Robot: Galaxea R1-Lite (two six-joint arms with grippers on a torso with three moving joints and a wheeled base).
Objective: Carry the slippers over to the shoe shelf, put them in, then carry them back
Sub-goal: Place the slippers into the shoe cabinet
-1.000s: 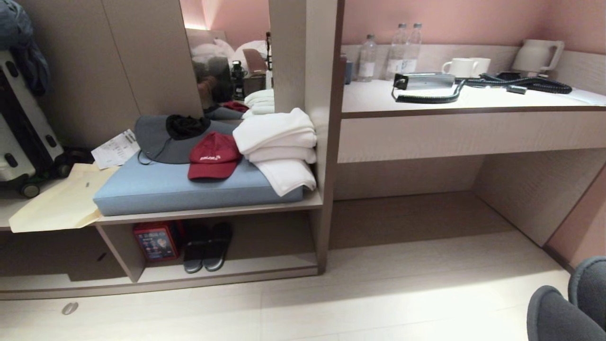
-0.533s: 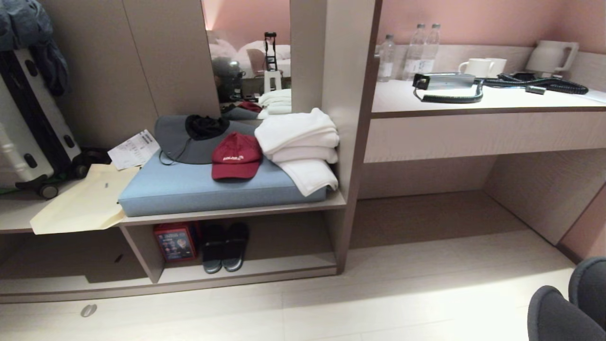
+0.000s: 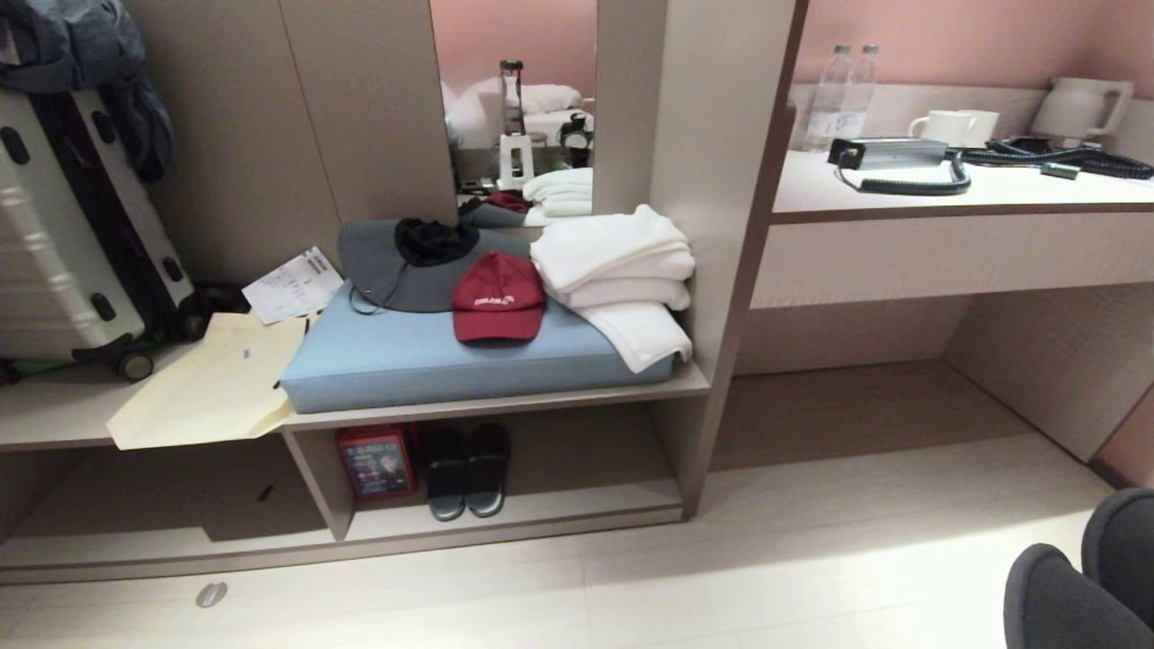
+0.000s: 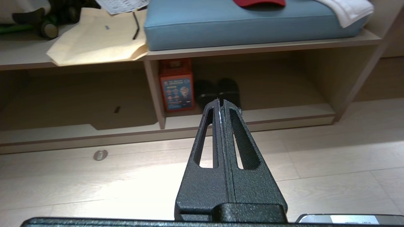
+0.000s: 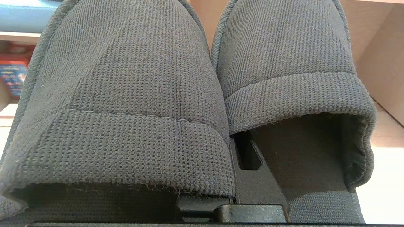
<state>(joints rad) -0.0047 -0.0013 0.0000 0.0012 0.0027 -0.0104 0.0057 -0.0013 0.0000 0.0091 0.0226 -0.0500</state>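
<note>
Whole view swung: shoe shelf [image 3: 505, 518] now further right, nearer frame centre. Slippers [image 3: 1077, 586] at lower right, clamped in right end effector [image 5: 244, 148]; left end effector [image 4: 220, 102] closed, empty. Still approaching.

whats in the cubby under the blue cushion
Under the blue cushion, the shoe shelf holds a red box and a dark pair of slides beside it. The cubby's back is shadowed, so nothing more can be told there.

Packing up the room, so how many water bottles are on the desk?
3 water bottles, standing side by side at the back of the desk counter, left of the white mugs. The upright panel hides one of them now.
</note>
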